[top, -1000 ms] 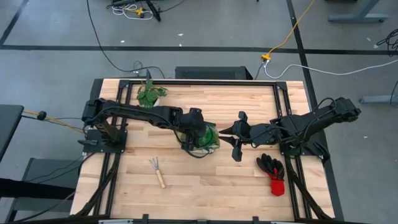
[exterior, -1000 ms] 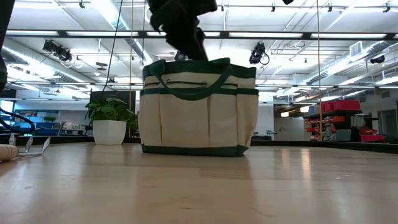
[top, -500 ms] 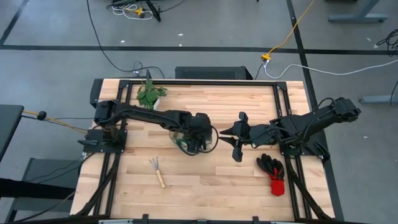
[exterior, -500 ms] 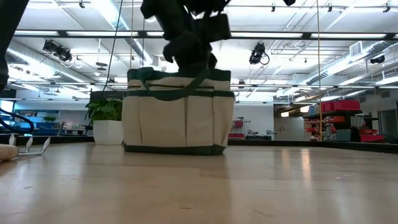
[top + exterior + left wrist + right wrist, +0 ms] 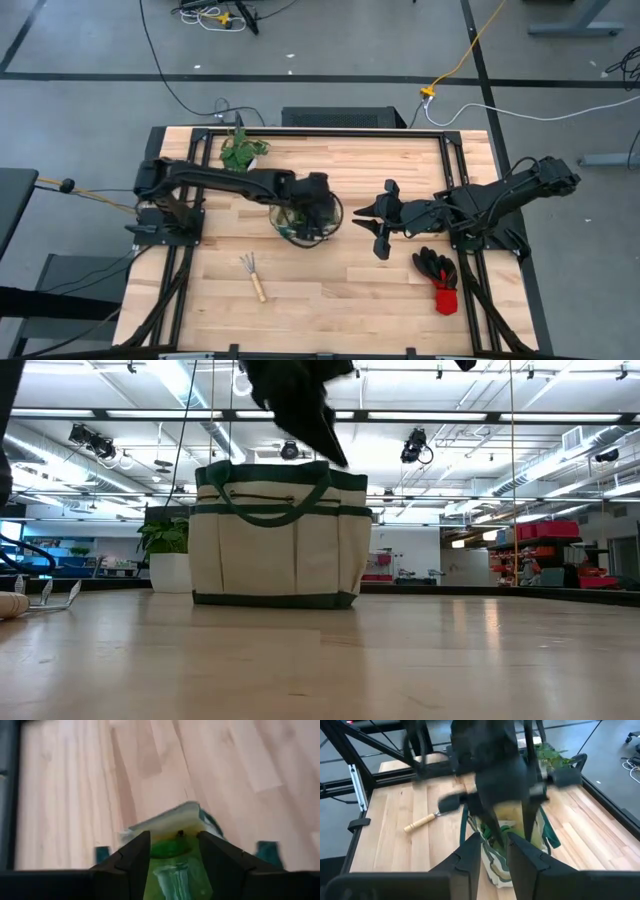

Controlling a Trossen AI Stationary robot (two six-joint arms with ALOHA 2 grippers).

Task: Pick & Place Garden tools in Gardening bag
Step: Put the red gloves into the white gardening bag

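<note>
- The table (image 5: 330,285) is pale wooden planks with a dark metal frame along its edges; around it lies grey floor with black and yellow cables
- The gardening bag (image 5: 305,212) stands upright near the middle of the high view, cream with dark green trim; in the low view it stands left of centre (image 5: 278,535)
- The left gripper (image 5: 318,200) hangs over the bag's open top, fingers apart, with something bright green between them in the left wrist view; whether they grip it I cannot tell
- The right gripper (image 5: 372,222) waits just right of the bag, right of centre in the high view; its fingers are slightly apart
- The hand rake (image 5: 253,276) lies on the planks at lower left of the high view, well apart from the bag
- The gloves (image 5: 440,274), black and red, lie at lower right
- A potted plant (image 5: 240,152) sits at the table's upper left
- Behind the table in the low view, a large hall with ceiling strip lights and red shelving at far right
</note>
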